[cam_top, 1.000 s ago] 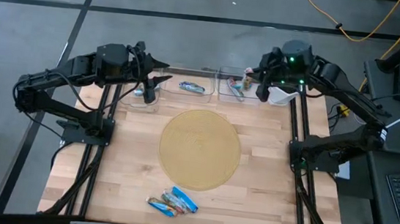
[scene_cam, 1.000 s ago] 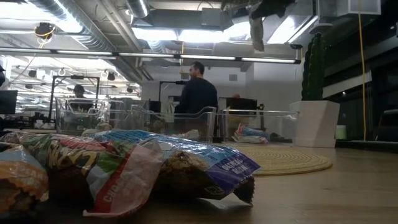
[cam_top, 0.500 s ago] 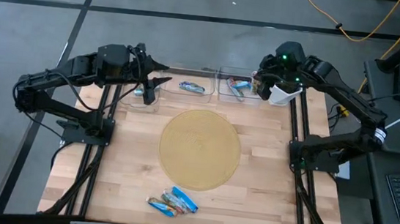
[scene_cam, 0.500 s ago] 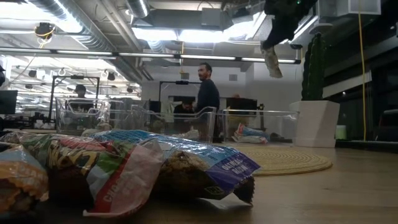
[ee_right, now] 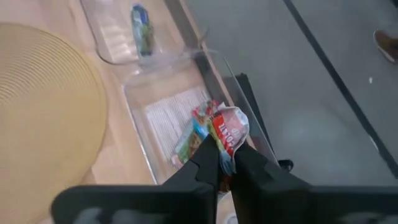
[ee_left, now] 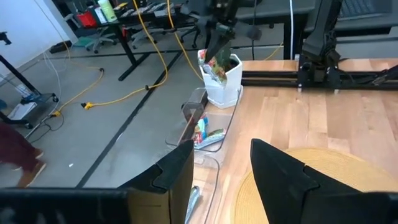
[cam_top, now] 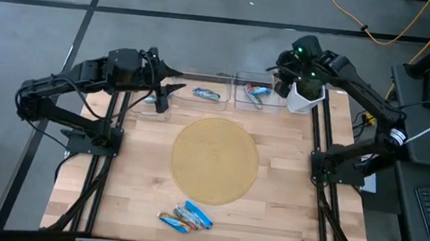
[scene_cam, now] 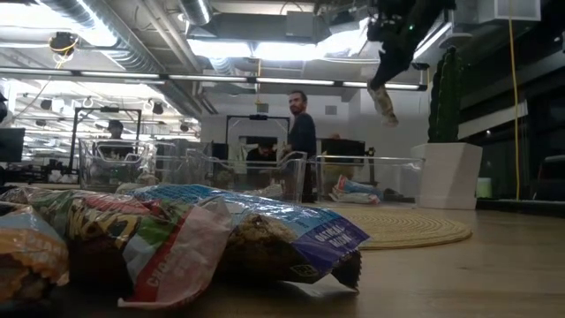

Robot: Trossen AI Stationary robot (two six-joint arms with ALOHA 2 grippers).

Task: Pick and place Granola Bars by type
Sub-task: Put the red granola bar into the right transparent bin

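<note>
The right tool (ee_right: 225,163) is raised above the far right corner of the tabletop (cam_top: 287,191), over the white plant pot that stands just beside the right clear bin (cam_top: 241,97). Its fingers are clamped on one granola bar (ee_right: 227,132) with a red and white wrapper; in the low view this bar (scene_cam: 384,102) hangs well above the tabletop, tilted.

The right clear bin holds multicoloured bars (cam_top: 255,95). The middle clear bin (cam_top: 220,85) holds one blue bar (cam_top: 205,94). A third clear bin (cam_top: 146,108) stands at the far left, under the left tool.

The left tool (cam_top: 162,96) is held over the far left part of the tabletop, beside the middle bin. Its fingers (ee_left: 283,176) stand apart and grip nothing.

A group of bars (cam_top: 186,217) lies at the near edge of the tabletop, well apart from the bins. The round tan mat (cam_top: 215,161) lies between that group and the bins, with nothing on it.

A person (scene_cam: 301,141) stands in the room beyond the tabletop.
</note>
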